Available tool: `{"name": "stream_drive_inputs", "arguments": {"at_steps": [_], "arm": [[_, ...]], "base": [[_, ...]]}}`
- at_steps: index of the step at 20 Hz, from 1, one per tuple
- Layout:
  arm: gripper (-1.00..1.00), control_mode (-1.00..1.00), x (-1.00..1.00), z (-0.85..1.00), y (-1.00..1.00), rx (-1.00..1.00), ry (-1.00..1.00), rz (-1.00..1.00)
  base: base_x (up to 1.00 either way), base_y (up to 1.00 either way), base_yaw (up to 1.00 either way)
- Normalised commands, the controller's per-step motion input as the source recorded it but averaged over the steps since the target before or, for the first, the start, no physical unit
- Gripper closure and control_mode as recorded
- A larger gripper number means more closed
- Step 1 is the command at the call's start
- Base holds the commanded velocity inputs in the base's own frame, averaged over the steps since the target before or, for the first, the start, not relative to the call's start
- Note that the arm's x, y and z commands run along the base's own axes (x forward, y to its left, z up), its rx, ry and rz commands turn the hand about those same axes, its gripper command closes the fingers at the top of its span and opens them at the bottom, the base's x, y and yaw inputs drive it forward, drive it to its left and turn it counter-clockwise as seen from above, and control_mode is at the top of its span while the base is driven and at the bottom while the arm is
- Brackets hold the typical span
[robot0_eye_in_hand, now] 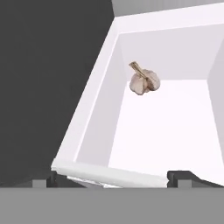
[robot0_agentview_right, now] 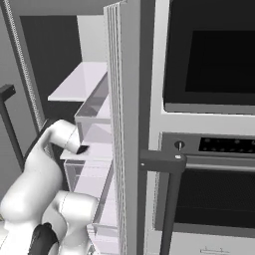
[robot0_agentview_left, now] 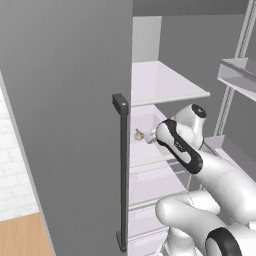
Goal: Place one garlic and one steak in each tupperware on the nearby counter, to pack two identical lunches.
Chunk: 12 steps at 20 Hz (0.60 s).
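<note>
Open fridge [robot0_agentview_left: 75,125], arm reaching into a white drawer [robot0_eye_in_hand: 98,113]. One garlic [robot0_eye_in_hand: 144,81] sits alone near the drawer's back wall, dead ahead of the gripper [robot0_eye_in_hand: 116,177], stem pointing back-left. Jaws spread wide, holding nothing, well short of the bulb.

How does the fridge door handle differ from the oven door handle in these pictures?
The fridge door handle is a dark bar that stands upright along the edge of the open grey door. The oven door handle is a paler grey bar that lies level across the oven front, below the control panel. The fridge door is swung open, while the oven door is closed. Both are straight bars held off their doors by short brackets.
</note>
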Motion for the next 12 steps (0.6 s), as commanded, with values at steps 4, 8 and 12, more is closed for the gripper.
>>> {"name": "stream_drive_inputs", "arguments": {"at_steps": [4, 8, 12], "arm": [[-1.0, -1.0, 0.36, -0.31, 0.28, -0.05, -0.01, -0.09], [-1.0, -1.0, 0.41, -0.23, 0.12, 0.0, -0.13, -0.04], [-1.0, -1.0, 0.27, 0.17, 0.0, -0.13, 0.0, -0.02]], "base": [[0.0, 0.0, 0.0], [0.0, 0.0, 0.0], [0.0, 0.0, 0.0]]}}
